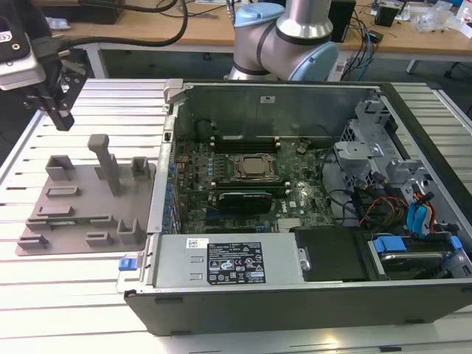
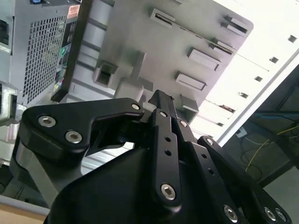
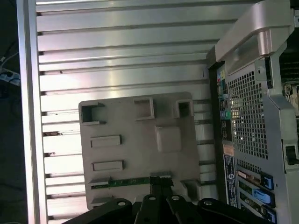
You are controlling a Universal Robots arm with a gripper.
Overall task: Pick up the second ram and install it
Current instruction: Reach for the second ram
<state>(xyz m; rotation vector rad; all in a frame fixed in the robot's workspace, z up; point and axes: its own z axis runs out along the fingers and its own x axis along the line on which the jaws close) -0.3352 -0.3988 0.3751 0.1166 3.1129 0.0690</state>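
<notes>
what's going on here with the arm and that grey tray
A Universal Robots arm holds its end effector above one edge of the grey plastic tray, which sits beside the open computer case. In the first wrist view, a green ram stick sits in a slot of the tray, right by the end effector. It is not yet lifted or installed.
</notes>
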